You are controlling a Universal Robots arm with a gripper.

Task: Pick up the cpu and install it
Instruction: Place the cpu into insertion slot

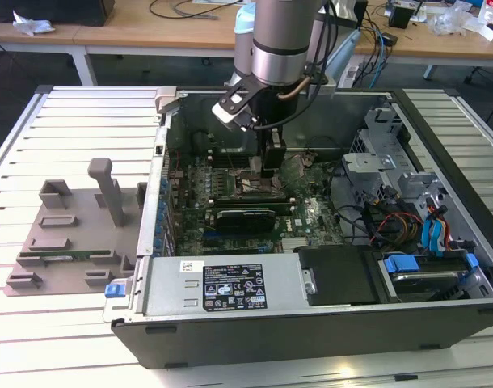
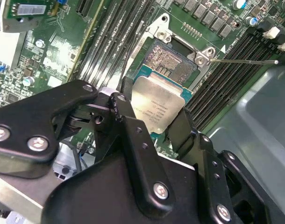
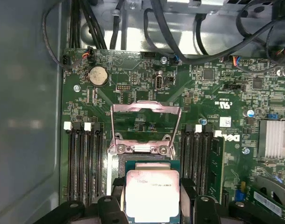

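Silvery-grey, the small flat square metal-topped cpu (image 2: 157,106) sits pinched in the black claw (image 3: 152,187), just above the open black metal-framed socket (image 2: 173,63); best to square its edges, keep it level and lower gently.

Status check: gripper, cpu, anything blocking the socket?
Gripper shut on cpu, partly over open socket, not seated. Retention frame raised; nothing blocking seen.
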